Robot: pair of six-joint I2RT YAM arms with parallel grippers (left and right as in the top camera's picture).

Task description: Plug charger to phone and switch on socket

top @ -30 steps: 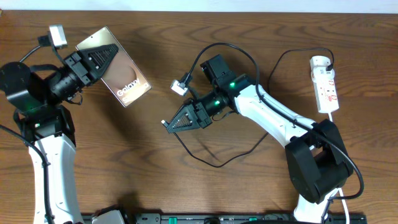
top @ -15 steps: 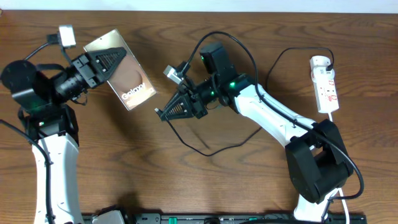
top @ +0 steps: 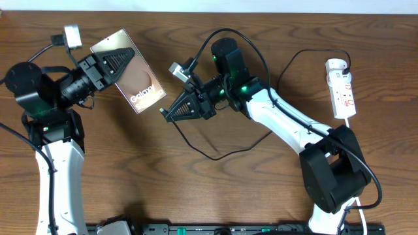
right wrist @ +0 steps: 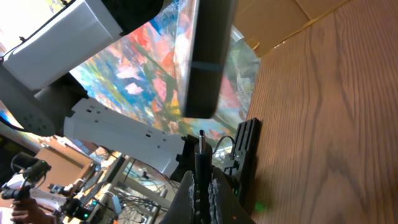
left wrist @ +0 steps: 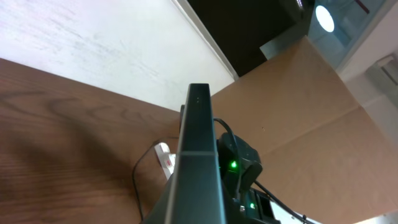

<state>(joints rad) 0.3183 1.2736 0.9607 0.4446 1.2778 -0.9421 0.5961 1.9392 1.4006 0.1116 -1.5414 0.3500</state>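
My left gripper [top: 126, 57] is shut on the phone [top: 140, 88] and holds it tilted above the table's left side, with the bronze "Galaxy" back facing up. In the left wrist view the phone's dark edge [left wrist: 199, 155] runs up the middle. My right gripper [top: 168, 112] is shut on the charger's connector [right wrist: 201, 149], just right of the phone's lower end. In the right wrist view the gripper [right wrist: 202, 172] points the tip at the phone's dark end [right wrist: 204, 68], with a small gap between them. The black charger cable [top: 215, 155] loops across the table to the white socket [top: 341, 88] at far right.
The socket's white cord [top: 353, 121] trails down the right side beside the right arm's base [top: 330, 176]. A black rail [top: 228, 230] runs along the front edge. The left arm's column [top: 55, 176] stands at the left.
My right gripper has moved up and left with the connector, closing on the phone's lower end. My left gripper has shifted the phone slightly to the right.
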